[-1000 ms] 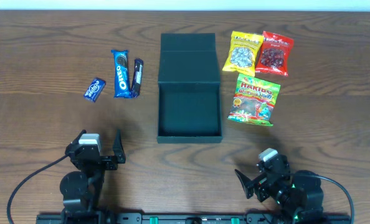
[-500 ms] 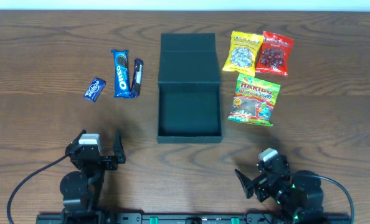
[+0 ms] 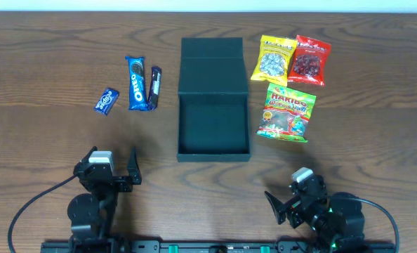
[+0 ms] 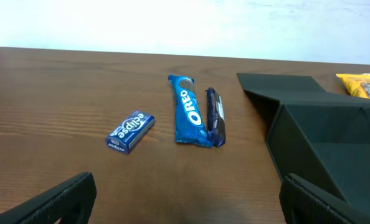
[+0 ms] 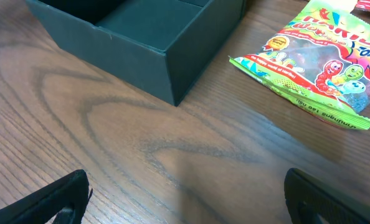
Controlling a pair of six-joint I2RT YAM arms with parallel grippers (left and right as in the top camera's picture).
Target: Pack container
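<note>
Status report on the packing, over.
Left tool open, empty. Right tool open, empty. Container open, nothing inside. Oreo and Haribo lie beside it, nothing blocking.

the container (image 3: 213, 105) looks matt, like dark card. left of it, the oreo pack (image 3: 136, 83) is glossy film. the table (image 3: 40, 63) under it is grained wood.

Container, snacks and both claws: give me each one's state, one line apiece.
Container: open, lid flap back, empty.
Oreo pack: flat, unpacked.
Dark bar: flat beside the Oreo pack.
Eclipse box: flat, shut.
Yellow packet: flat, unpacked.
Red packet: flat, unpacked.
Haribo bag: flat, unpacked.
Left claw: open, empty.
Right claw: open, empty.
</note>
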